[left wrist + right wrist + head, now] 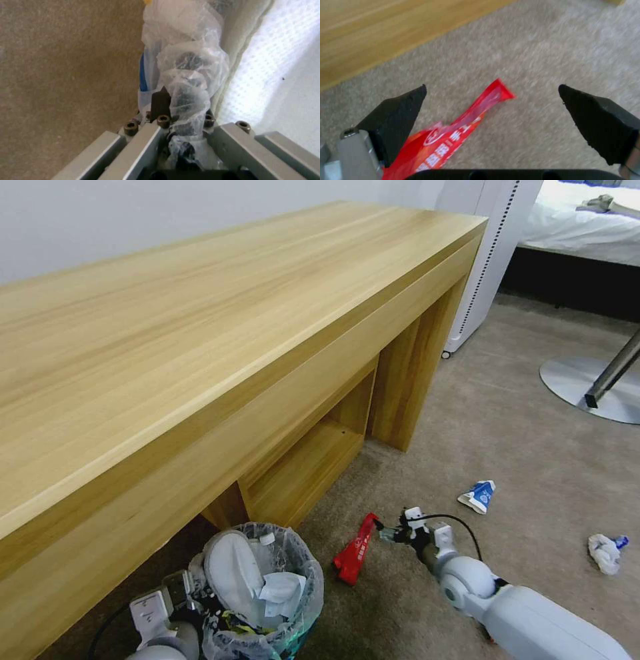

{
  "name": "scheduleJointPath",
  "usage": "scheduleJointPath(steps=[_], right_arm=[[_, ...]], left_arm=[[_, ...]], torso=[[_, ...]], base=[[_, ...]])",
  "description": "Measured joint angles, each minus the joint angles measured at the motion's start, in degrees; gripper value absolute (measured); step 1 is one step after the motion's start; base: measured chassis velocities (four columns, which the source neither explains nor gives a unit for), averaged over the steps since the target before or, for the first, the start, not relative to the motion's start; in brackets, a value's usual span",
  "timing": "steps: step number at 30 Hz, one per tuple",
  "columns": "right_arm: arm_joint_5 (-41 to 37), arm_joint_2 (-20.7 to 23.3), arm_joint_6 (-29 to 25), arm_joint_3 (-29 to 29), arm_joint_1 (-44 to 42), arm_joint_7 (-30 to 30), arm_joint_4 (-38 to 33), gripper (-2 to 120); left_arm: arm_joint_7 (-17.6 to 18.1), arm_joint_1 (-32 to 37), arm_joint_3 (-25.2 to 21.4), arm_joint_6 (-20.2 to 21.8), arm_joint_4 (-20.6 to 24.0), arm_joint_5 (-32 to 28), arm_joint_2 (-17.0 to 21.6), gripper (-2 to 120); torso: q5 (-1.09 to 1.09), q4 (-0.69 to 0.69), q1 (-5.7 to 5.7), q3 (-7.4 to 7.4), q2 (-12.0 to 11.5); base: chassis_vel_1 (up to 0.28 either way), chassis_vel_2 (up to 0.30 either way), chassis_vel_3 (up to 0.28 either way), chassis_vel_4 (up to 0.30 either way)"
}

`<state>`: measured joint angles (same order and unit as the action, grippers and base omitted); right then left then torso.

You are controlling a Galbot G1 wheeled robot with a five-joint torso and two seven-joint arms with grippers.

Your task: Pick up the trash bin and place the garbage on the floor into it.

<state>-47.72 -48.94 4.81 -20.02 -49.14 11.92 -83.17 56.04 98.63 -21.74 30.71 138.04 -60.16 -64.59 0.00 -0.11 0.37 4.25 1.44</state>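
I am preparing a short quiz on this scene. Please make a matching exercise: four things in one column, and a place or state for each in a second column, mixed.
Things
1. red wrapper
2. trash bin
3. blue-white carton
4. right tool

Places or states
A. held at the rim by the left tool
B. open, fingers spread wide
C. on the carpet right of the right arm
D. on the carpet between the right tool's fingers

Pairs: 1-D, 2-A, 3-C, 4-B
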Motion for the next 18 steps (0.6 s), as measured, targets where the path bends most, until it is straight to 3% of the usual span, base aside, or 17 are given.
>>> scheduleJointPath(steps=[5, 18], right_arm=[[-0.1, -2.99, 2.45, -1.64, -0.13, 3.23, 2.43, 100], [1.33, -7.55, 1.38, -4.97, 1.85, 3.78, 8.11, 100]], left_arm=[[1.3, 0.21, -0.81, 0.19, 1.33, -3.04, 0.43, 0], [2.22, 0.99, 0.04, 1.14, 2.65, -4.91, 0.96, 0]], torso=[[-0.01, -0.01, 0.0, 0.0, 0.0], [-0.01, -0.01, 0.0, -0.01, 0.0]], base=[[0.0, 0.0, 0.0, 0.0], [0.0, 0.0, 0.0, 0.0]])
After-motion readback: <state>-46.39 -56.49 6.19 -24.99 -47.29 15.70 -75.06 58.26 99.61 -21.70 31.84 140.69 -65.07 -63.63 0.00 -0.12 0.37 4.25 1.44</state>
